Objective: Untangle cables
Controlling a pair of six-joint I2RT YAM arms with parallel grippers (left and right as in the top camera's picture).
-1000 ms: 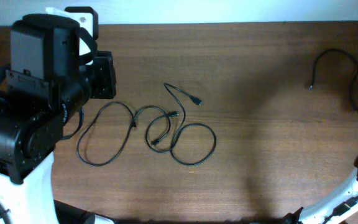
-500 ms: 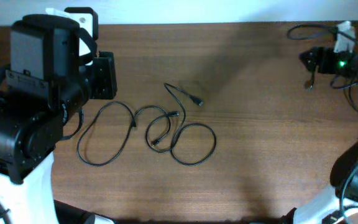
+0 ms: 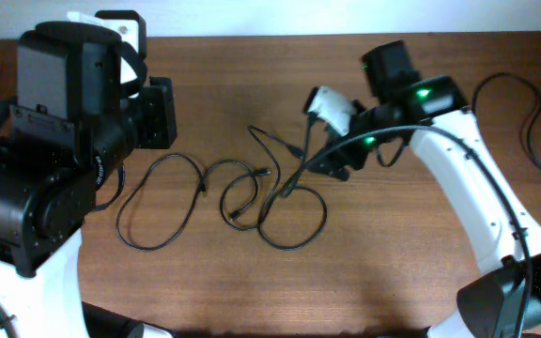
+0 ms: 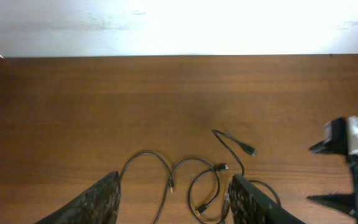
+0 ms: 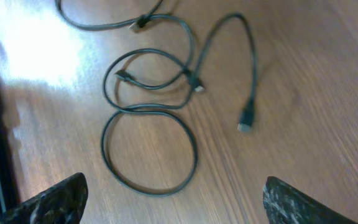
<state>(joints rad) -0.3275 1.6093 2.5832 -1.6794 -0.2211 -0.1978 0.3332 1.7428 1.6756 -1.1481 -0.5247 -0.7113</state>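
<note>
1. The bulky black left arm housing (image 3: 54, 141) stands over the left edge of the brown wooden table (image 3: 393, 272).
2. The left gripper (image 4: 169, 205) has its jaws part open, and its two dark fingers (image 4: 89, 202) sit at the bottom of the left wrist view with nothing between them.
3. The two thin black flexible cables (image 3: 264, 173) lie flat on the table, left of centre, looped across each other in a loose tangle.
4. In the left wrist view the cables (image 4: 221, 167) lie ahead of the left fingers. The nearest loops reach into the gap between the fingers without touching them (the lowest part is cut off by the picture edge).
5. One small free plug end (image 3: 299, 153) sticks out at the tangle's upper right.
6. The right gripper (image 3: 330, 161), on its white arm, hangs just right of that plug.
7. The right gripper (image 5: 176, 205) is spread open, with its textured dark fingers (image 5: 48, 199) at the bottom corners of the right wrist view, holding nothing.
8. From there the cables (image 5: 191, 78) lie ahead of the fingers and apart from them. The big round loop is nearest and the free plug (image 5: 246, 121) is to its right.
9. A thicker black wire (image 3: 524, 113) curls at the table's far right.
</note>
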